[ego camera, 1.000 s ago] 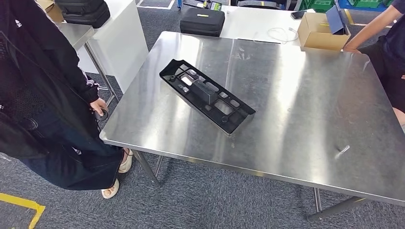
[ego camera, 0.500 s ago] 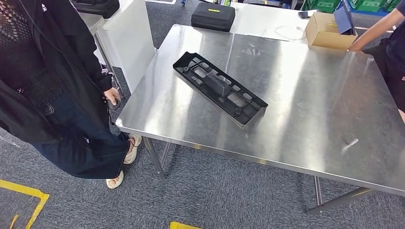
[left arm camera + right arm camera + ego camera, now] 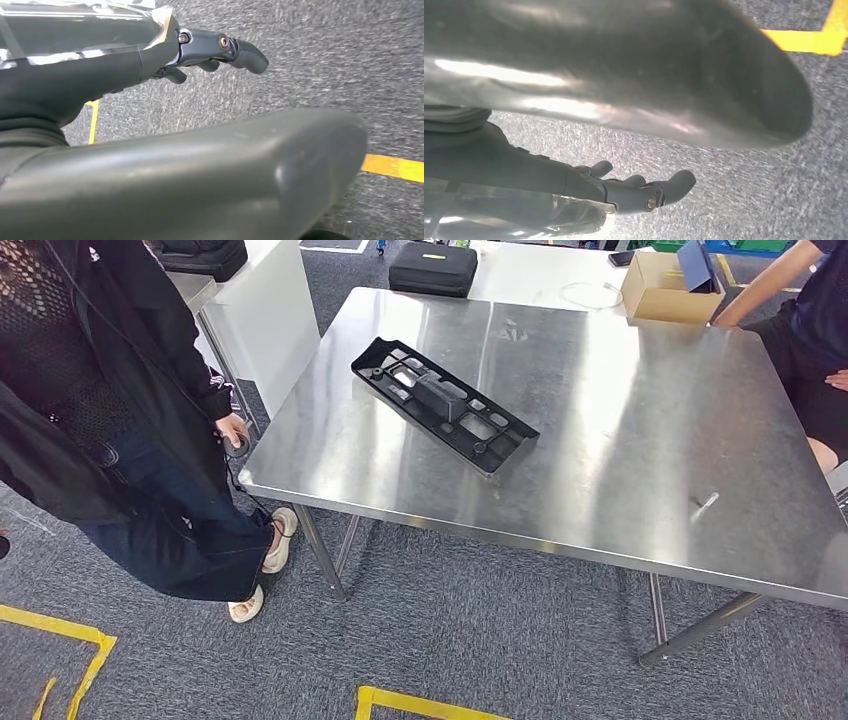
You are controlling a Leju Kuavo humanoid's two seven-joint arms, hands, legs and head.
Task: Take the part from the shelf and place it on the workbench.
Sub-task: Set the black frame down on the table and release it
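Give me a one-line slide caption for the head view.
Black plastic part lies diagonally on the steel workbench, a person standing at its corner.

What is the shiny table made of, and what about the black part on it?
The table looks like brushed steel: silvery, with streaky reflections of light across its top. The black part looks like moulded plastic: matt, dull black, with cut-out windows and ribs. That is a guess from looks only.
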